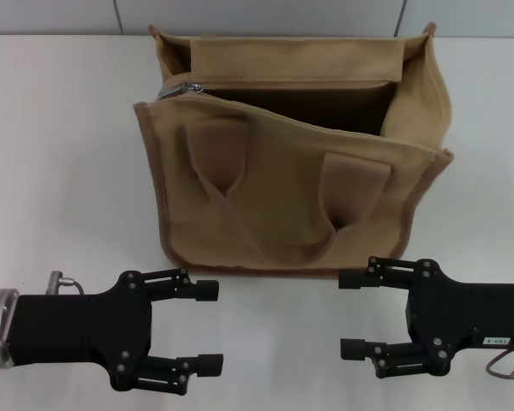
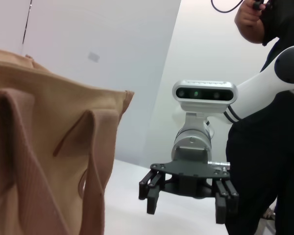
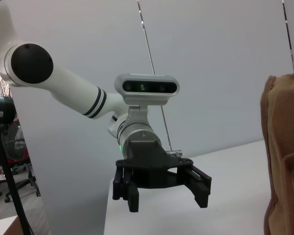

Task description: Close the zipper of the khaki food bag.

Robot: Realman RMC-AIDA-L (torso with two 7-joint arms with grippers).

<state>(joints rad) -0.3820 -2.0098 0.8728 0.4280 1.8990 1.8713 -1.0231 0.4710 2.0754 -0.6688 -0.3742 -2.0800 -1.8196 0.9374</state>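
Note:
The khaki food bag [image 1: 291, 184] stands upright in the middle of the white table, its two handles hanging down its near side. Its top gapes open. The zipper's silver pull tab [image 1: 191, 87] sits at the bag's far left corner. My left gripper [image 1: 209, 329] is open and empty, on the table in front of the bag's left part. My right gripper [image 1: 352, 313] is open and empty, in front of its right part. The two face each other. The left wrist view shows the bag [image 2: 34, 147] and the right gripper [image 2: 186, 205]. The right wrist view shows the left gripper [image 3: 166, 198] and the bag's edge [image 3: 284, 156].
The white table [image 1: 60, 154] stretches to both sides of the bag, with a pale wall behind it. A person in black [image 2: 264, 147] stands behind my right arm in the left wrist view.

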